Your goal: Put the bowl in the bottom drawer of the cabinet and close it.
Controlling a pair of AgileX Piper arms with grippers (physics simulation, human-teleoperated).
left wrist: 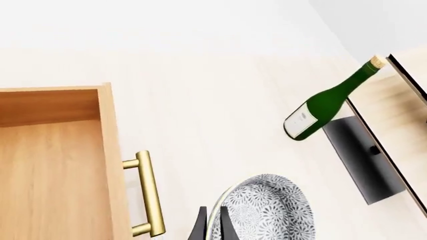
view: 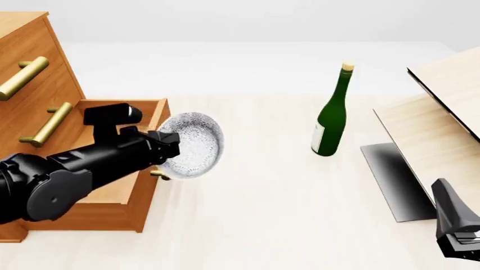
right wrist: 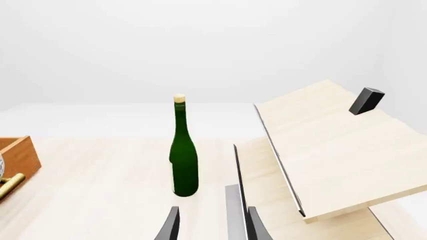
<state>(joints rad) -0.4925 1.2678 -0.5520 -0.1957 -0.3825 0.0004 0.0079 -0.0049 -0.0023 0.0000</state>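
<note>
Left hand (view: 174, 147) outstretched, gripping tilted bowl (view: 193, 145)

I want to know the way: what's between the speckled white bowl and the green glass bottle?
Only bare pale table in the front view, between the speckled white bowl and the green glass bottle.

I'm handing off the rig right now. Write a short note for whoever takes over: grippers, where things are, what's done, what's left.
Left gripper: shut on the bowl, pinching its rim; the bowl is tipped on edge in the air, just in front of the bottom drawer.
Right gripper: open, holding nothing, parked at the table's near right.
Bottom drawer of the cabinet: pulled open, nothing visible inside.
The green bottle stands upright mid-table, away from the work.
Done: drawer open, bowl picked up.
Left: move the bowl over the drawer, release, push the drawer shut.
</note>
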